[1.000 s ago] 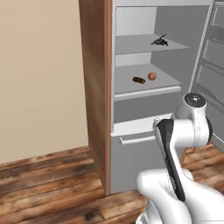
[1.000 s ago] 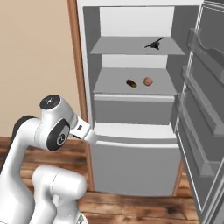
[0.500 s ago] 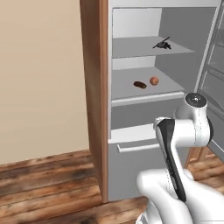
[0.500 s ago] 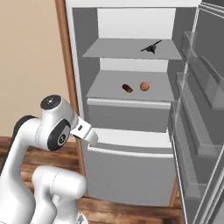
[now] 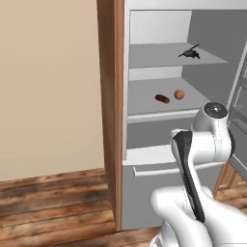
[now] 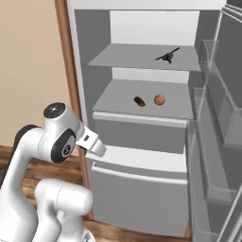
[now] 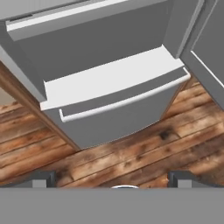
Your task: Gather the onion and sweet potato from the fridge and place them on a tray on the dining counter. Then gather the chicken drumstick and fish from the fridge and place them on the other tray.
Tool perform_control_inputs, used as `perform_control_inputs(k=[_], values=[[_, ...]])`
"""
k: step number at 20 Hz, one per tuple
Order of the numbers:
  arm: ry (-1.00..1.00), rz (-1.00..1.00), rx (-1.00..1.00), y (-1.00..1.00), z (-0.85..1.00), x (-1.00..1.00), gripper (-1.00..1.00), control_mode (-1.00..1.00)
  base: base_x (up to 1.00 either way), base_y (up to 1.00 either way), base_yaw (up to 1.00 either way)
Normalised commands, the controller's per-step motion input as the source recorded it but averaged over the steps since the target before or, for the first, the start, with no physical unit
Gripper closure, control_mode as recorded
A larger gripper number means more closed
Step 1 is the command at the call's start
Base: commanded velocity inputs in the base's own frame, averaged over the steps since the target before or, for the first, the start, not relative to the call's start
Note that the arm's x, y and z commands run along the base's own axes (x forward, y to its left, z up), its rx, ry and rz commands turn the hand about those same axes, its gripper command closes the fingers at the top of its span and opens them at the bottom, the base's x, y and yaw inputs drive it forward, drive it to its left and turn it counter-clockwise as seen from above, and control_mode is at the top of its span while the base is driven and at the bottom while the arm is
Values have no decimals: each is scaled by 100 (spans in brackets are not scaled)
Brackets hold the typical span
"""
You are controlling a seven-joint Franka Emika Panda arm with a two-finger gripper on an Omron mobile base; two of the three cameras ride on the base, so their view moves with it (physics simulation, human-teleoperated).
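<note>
The fridge (image 6: 142,123) stands open, its door (image 6: 215,142) swung out at 3 o'clock. Bare shelf lies around the sweet potato (image 6: 139,101) and the onion (image 6: 159,99) beside it. The shelf above (image 6: 142,57) caps headroom; the wood frame (image 5: 112,111) walls 9 o'clock.

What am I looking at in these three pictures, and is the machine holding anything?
A white robot arm stands before an open fridge in a rendered kitchen. Two pictures come from cameras on its base, behind it to the left and right. The third looks along its hand, down at the fridge's lower drawer and the wooden floor. On the middle shelf lie a dark sweet potato and a round orange onion, apart; a dark thing sits on the shelf above. The gripper has its jaws open and holds nothing.
</note>
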Motion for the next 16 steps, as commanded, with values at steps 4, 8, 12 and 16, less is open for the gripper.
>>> perform_control_inputs(k=[4, 8, 12, 16], values=[[0, 0, 0, 0, 0, 0, -100, 100, 42, -37, 18], [0, 0, 0, 0, 0, 0, -100, 100, 41, -38, 18], [0, 0, 0, 0, 0, 0, -100, 100, 40, -38, 18], [0, 0, 0, 0, 0, 0, -100, 100, 37, -37, 18]])
